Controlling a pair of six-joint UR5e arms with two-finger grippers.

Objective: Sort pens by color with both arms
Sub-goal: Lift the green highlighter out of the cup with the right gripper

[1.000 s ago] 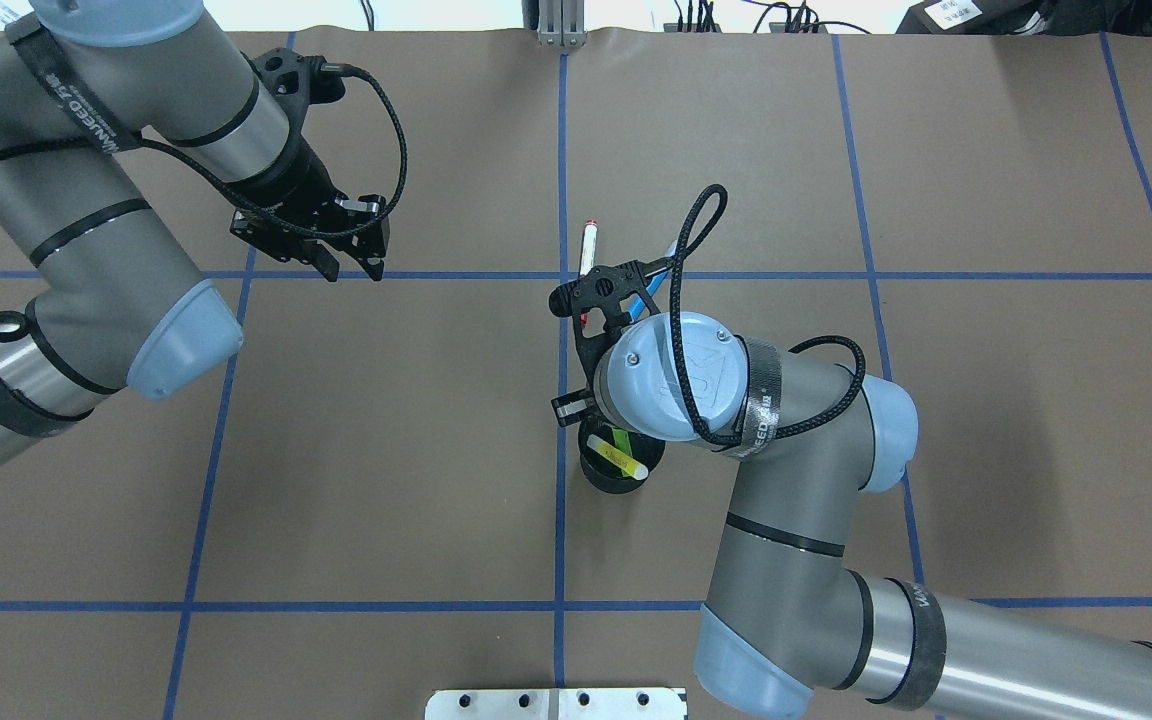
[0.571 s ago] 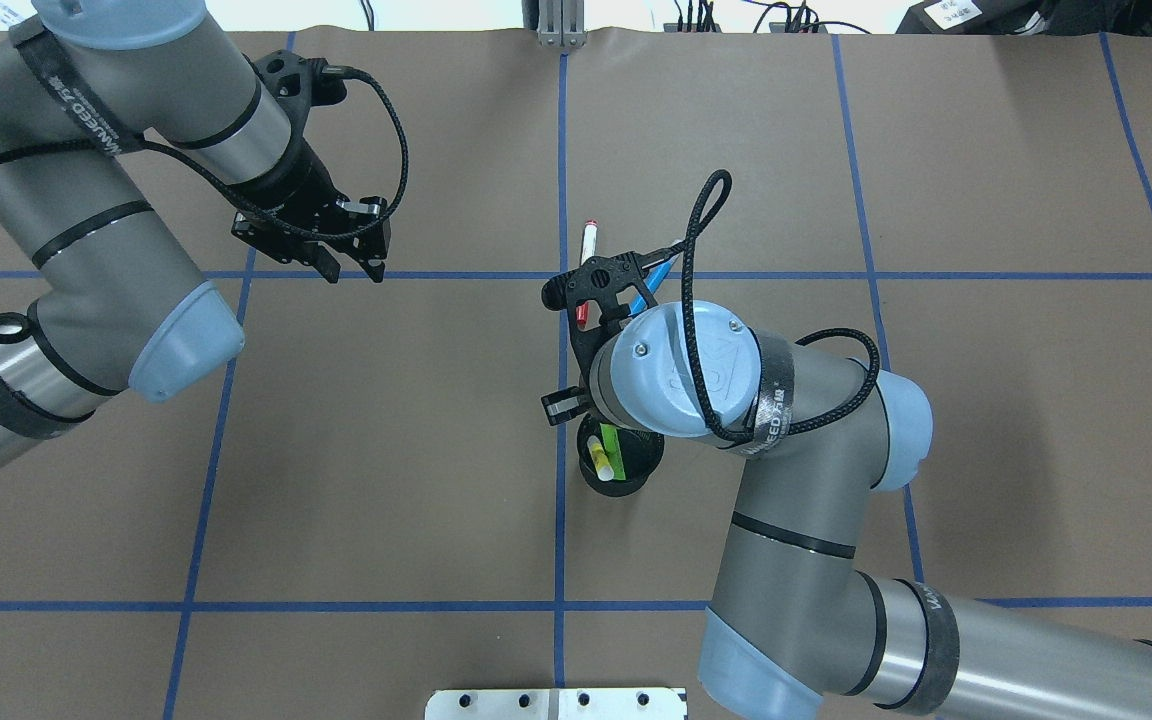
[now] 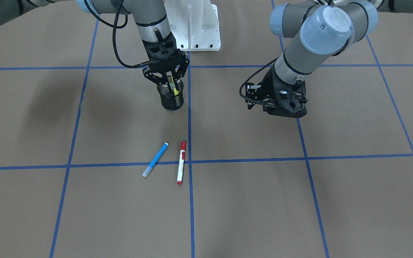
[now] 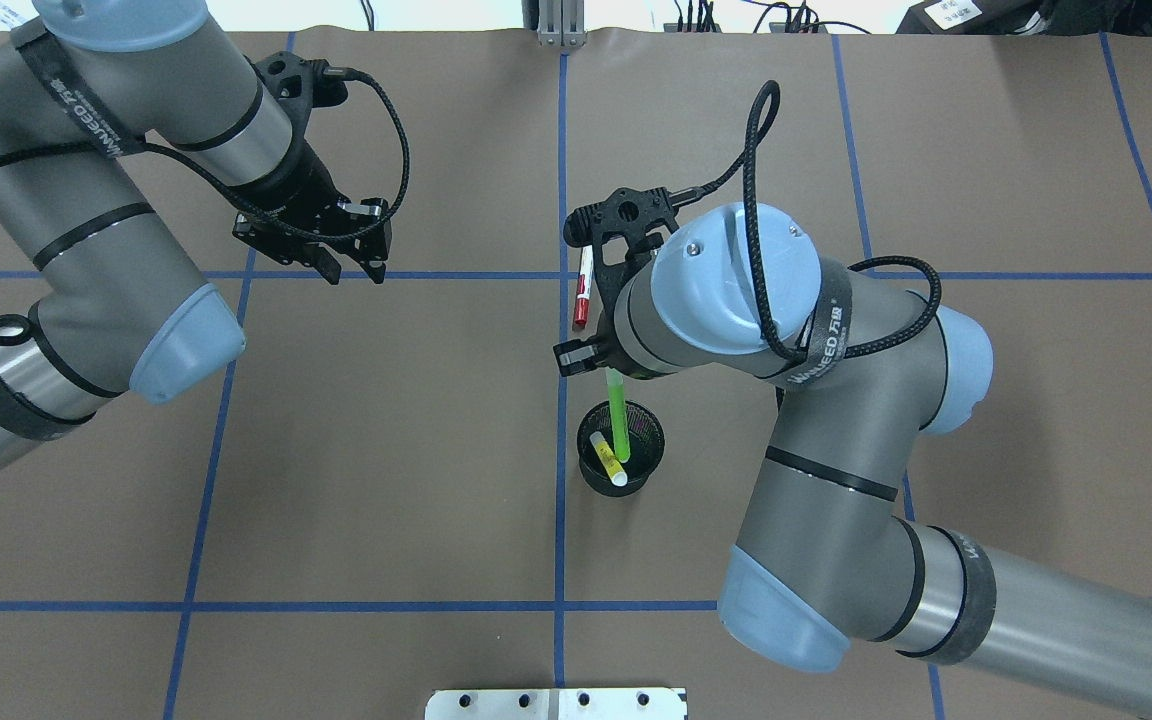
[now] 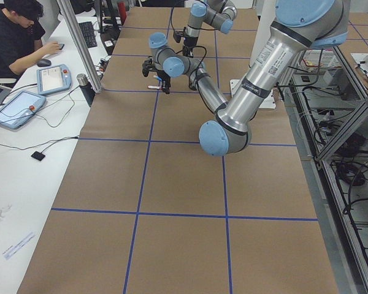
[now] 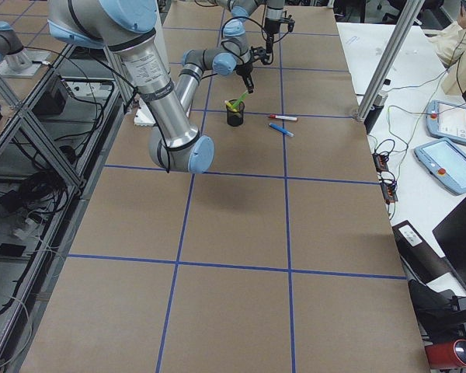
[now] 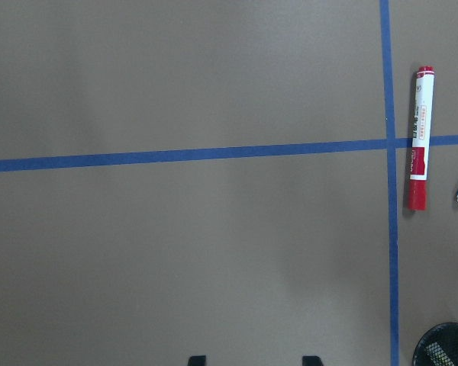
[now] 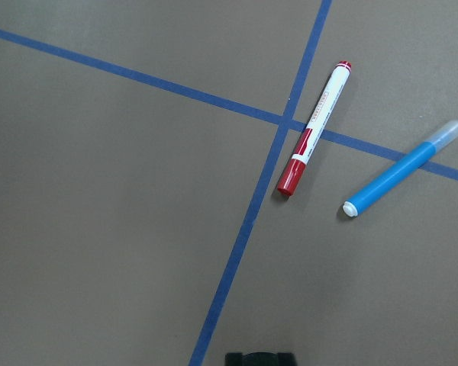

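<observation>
Green pen [image 4: 618, 410] pinched in right gripper [image 3: 169, 82], tilted half out of black mesh cup [image 4: 648, 468], prob. to lift clear for sorting; yellow pen [image 4: 608, 458] inside; red pen [image 3: 181, 162] & blue pen [image 3: 155, 159] lie beyond; left gripper [image 4: 348, 268] open, well apart.

2 grey arms [image 4: 836, 480], light-blue joint caps [image 4: 736, 265], black braided cables [image 4: 747, 150].

Even, bright overhead light; soft arm shadows; all views sharp.

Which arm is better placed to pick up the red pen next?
Left, probably: the left claw is open and empty, with the red pen in its wrist view. The right claw grips the green pen over the cup.
</observation>
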